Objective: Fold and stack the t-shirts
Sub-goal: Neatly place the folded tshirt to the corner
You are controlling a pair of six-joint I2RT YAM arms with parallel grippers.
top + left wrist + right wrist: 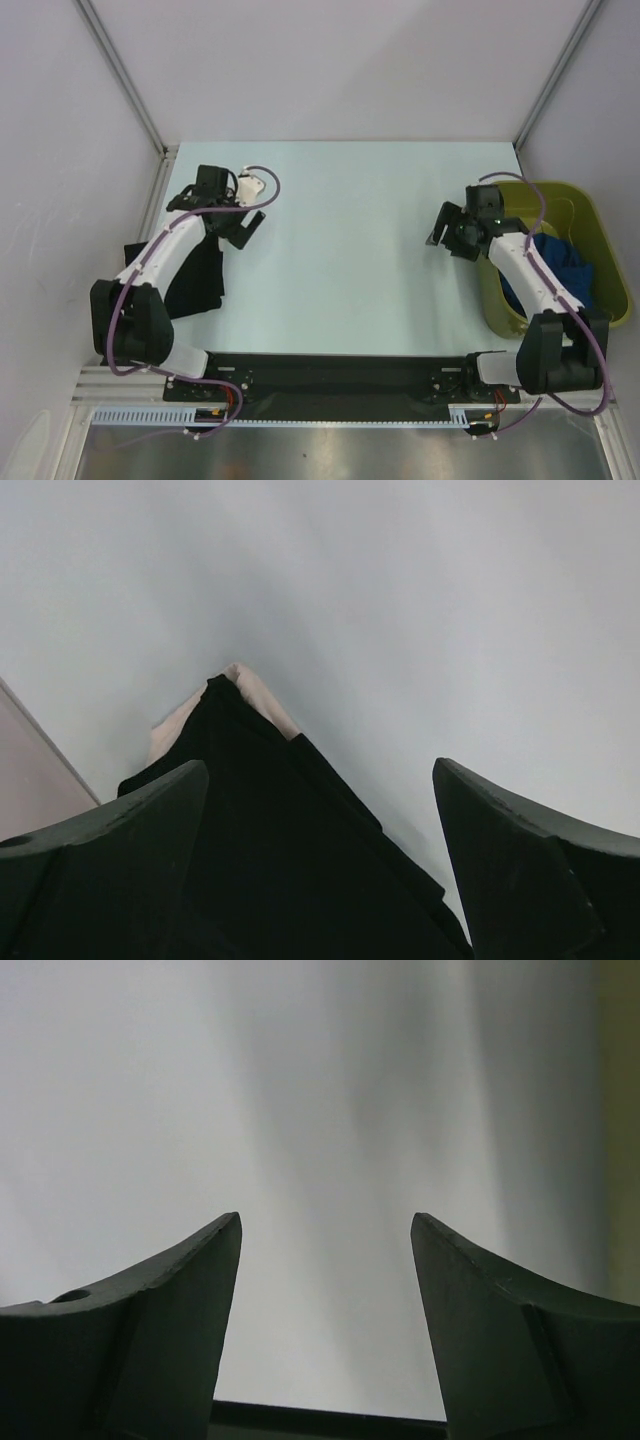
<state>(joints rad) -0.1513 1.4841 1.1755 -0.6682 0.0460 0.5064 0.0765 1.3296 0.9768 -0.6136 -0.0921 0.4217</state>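
hovering over the black tee (290,860), left hand (320,764) gapes wide (right hand (325,1218) likewise).

Soft even light, blurry wrist views

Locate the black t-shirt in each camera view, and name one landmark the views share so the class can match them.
Top external: the black t-shirt lies at the table's left side, partly under the left arm.
Left wrist: it fills the lower centre, between the fingers of the open left pincer.
Right wrist: not in view.
Shared landmark: the pale table, seen in all three views.
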